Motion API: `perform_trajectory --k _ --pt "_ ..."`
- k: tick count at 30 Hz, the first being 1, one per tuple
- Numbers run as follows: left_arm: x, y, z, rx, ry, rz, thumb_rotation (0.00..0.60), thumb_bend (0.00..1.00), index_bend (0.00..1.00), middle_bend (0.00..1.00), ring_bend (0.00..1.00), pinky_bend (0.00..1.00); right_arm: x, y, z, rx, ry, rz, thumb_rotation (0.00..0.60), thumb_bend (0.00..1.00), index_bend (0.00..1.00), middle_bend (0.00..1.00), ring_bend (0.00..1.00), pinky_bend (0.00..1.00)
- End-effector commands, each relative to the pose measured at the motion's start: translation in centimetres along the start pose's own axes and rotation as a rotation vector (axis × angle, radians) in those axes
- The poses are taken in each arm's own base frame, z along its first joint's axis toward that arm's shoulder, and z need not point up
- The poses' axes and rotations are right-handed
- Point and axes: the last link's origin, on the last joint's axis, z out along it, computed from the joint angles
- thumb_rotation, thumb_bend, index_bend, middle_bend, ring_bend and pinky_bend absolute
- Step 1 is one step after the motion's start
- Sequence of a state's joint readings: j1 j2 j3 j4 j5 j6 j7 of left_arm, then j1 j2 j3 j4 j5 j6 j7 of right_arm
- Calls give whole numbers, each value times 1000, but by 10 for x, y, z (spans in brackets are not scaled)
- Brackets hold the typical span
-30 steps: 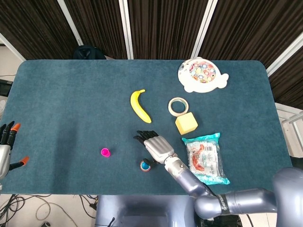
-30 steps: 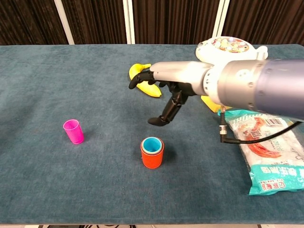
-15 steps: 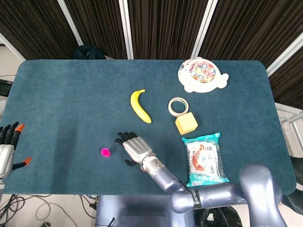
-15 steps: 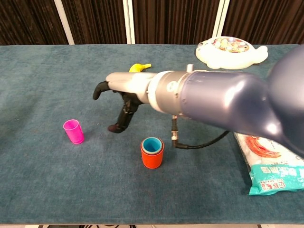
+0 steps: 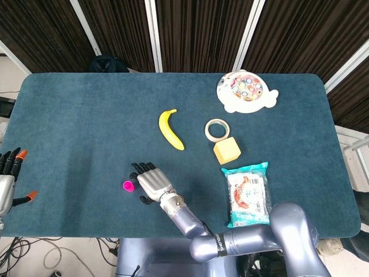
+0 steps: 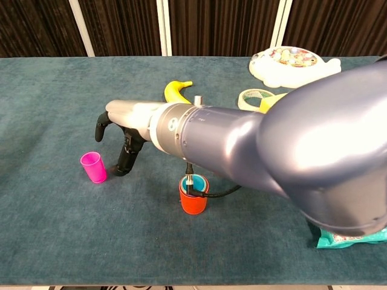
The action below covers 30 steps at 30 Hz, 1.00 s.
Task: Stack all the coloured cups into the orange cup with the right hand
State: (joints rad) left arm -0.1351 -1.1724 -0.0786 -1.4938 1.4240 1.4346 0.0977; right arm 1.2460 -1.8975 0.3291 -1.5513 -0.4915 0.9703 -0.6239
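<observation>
Over the last second my right hand (image 6: pixel 121 142) had swept leftward across the table, from beside the banana (image 5: pixel 170 129) to a spot just beside the pink cup (image 6: pixel 93 167). It was empty, its fingers spread and its thumb hanging down toward the cloth, close to the cup but not touching it as far as I could tell. The pink cup had not moved; it stood upright near the front left of the table. The orange cup (image 6: pixel 193 202) also sat where it had been, near the front edge, with the blue cup (image 6: pixel 194 184) nested inside it; from the head view my forearm now hid that stack. My left hand (image 5: pixel 8 176) hung off the left edge of the table, fingers apart and holding nothing, about where it had been. The table (image 5: pixel 81 115) was covered in dark teal cloth. On it lay the banana, a roll of tape (image 5: pixel 217 130), a yellow block (image 5: pixel 227 152), a sealed snack packet (image 5: pixel 249 193) and a white fish-shaped toy tray (image 5: pixel 246 91). Behind the table hung dark slatted panels (image 5: pixel 202 29) with pale strips between them.
</observation>
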Motion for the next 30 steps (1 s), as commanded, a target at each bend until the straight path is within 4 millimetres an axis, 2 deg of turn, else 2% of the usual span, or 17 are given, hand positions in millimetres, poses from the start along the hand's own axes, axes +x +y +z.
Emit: perform_trajectory --k 1,18,30 --pt "0 0 0 0 -1 -4 600 0 0 0 0 52 -2 -4 5 -3 3 7 600 416 257 0 36 87" --pt "2 -3 1 5 1 -13 600 0 0 0 0 52 -17 -21 26 -10 5 20 600 416 289 0 39 87" --pt "2 -2 1 4 1 -12 600 0 0 0 0 52 -22 -22 36 -32 7 29 600 416 346 0 51 87"
